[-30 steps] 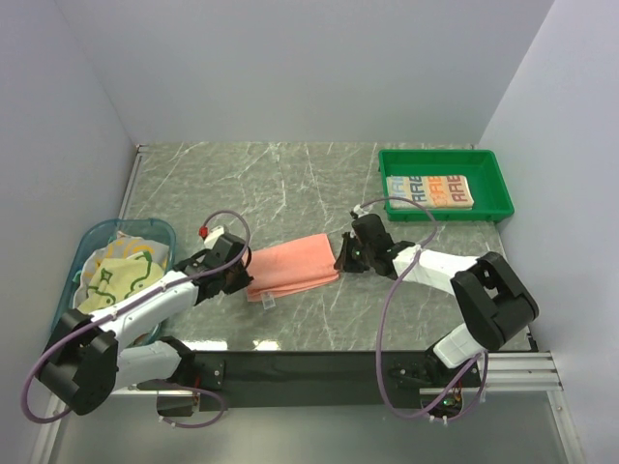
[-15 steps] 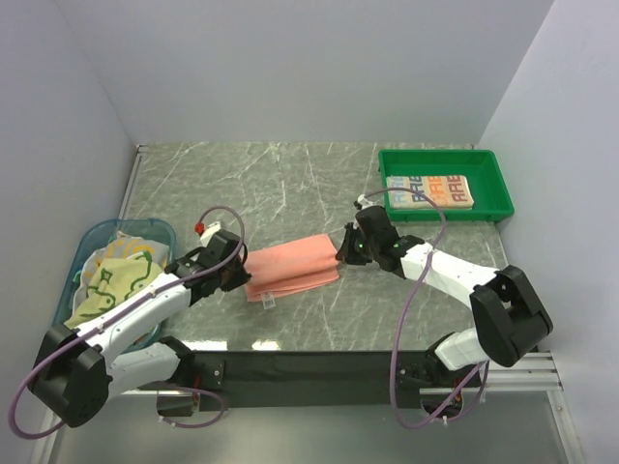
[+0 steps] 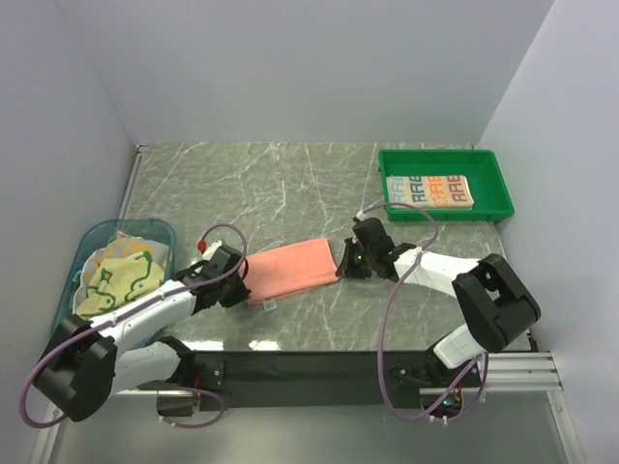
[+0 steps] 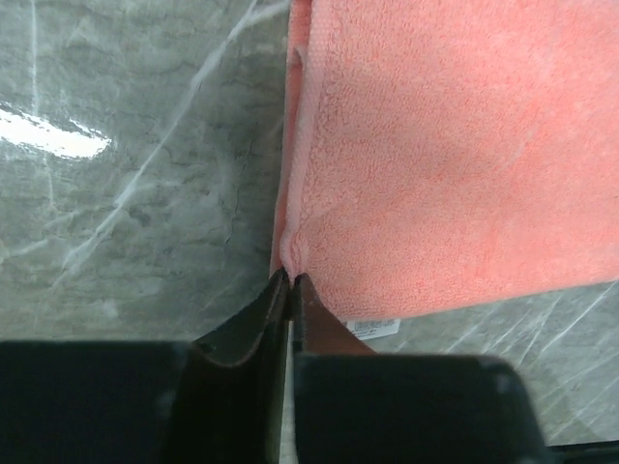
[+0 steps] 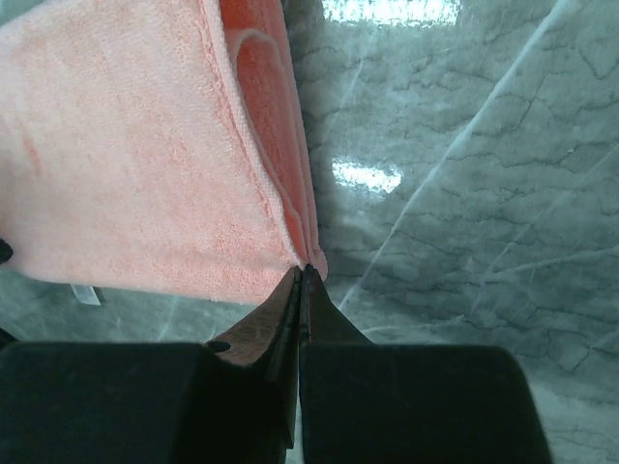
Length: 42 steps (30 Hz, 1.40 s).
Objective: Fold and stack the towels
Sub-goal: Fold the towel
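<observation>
A salmon-pink towel point(image 3: 290, 272) lies folded on the marble table between my two arms. My left gripper point(image 3: 235, 286) is at its left edge. In the left wrist view the gripper point(image 4: 291, 278) is shut, with a small pucker of the towel point(image 4: 445, 155) pinched at its tips. My right gripper point(image 3: 345, 262) is at the towel's right end. In the right wrist view the gripper point(image 5: 306, 272) is shut on the layered corner of the towel point(image 5: 126, 155). A folded cream towel with coloured letters point(image 3: 429, 190) lies in the green tray. Yellow and green frog towels point(image 3: 116, 280) sit crumpled in the blue basket.
The green tray point(image 3: 493, 184) stands at the back right. The blue basket point(image 3: 92, 246) is at the left edge beside my left arm. A white label point(image 4: 372, 329) sticks out under the pink towel's near edge. Walls close in the back and both sides.
Both grippers have come slightly towards the near edge with the pink towel's ends. The towel now lies a little lower and flatter on the table.
</observation>
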Tool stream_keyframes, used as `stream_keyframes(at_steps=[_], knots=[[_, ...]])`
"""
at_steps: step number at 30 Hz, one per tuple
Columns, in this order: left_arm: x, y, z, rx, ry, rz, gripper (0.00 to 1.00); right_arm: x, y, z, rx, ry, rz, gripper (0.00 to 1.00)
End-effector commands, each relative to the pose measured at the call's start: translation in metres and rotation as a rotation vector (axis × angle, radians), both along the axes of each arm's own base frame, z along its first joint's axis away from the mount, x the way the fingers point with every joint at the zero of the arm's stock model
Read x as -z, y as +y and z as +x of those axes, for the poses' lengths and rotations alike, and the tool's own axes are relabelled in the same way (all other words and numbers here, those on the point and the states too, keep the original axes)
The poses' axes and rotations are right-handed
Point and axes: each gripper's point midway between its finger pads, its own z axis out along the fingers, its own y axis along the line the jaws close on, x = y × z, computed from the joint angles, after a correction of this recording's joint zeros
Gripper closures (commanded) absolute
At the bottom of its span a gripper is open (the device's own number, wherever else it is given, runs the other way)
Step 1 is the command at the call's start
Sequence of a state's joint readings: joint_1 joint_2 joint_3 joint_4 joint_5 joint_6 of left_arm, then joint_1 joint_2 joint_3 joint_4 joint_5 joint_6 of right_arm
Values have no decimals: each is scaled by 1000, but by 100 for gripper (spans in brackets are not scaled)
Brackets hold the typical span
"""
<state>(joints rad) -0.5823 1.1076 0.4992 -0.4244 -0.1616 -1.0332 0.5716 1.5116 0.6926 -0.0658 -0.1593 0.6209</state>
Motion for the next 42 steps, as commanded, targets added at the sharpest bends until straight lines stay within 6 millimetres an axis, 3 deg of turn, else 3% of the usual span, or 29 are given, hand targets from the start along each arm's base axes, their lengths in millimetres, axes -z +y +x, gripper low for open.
stream_keyframes(at_steps=[1, 3, 4, 6, 7, 8, 11, 13, 15, 16, 18, 20, 24, 27, 28, 30, 35, 39, 42], knots=[[6, 1, -5, 2, 17, -3, 87, 1, -5, 6, 27, -31, -15, 100], [9, 1, -8, 2, 20, -9, 75, 0, -6, 7, 30, -40, -22, 97], [10, 1, -9, 1, 21, -14, 65, -2, -7, 7, 34, -44, -26, 95], [7, 1, -11, -4, 3, -36, 54, -13, -7, 10, 36, -72, -18, 81], [4, 1, -11, -9, -7, -45, 44, -18, -6, 11, 32, -86, -12, 77], [-3, 1, -8, -17, -36, -58, 38, -25, -5, 15, 34, -103, -5, 67], [-25, 2, -4, -31, -89, -82, 24, -50, -2, 19, 32, -158, 28, 56], [-42, 1, -1, -41, -117, -96, 20, -71, 4, 20, 25, -205, 79, 54], [-66, -3, 5, -44, -170, -140, 22, -93, 11, 23, 16, -263, 146, 55], [-74, -6, 8, -45, -189, -160, 27, -96, 17, 17, -9, -260, 182, 57], [-89, -16, 12, -28, -225, -220, 33, -115, 29, 19, -37, -318, 273, 66], [-99, -30, 21, -7, -273, -279, 47, -115, 40, 11, -70, -298, 338, 75], [-83, -51, 27, 56, -235, -321, 59, -94, 50, 11, -74, -254, 374, 76], [-52, -59, 21, 87, -157, -303, 64, -69, 52, 7, -58, -190, 392, 77], [-40, -58, 18, 83, -129, -288, 71, -57, 49, 3, -48, -168, 386, 77], [-21, -53, 9, 71, -96, -278, 73, -45, 49, 4, -27, -145, 405, 77], [15, -28, -9, -5, -39, -209, 77, 3, 21, 2, 67, -59, 363, 78], [14, -20, -12, -30, -44, -192, 78, 5, 12, -3, 68, -56, 381, 78], [1, -17, -9, -22, -85, -184, 72, -15, 9, 3, 47, -114, 354, 77]])
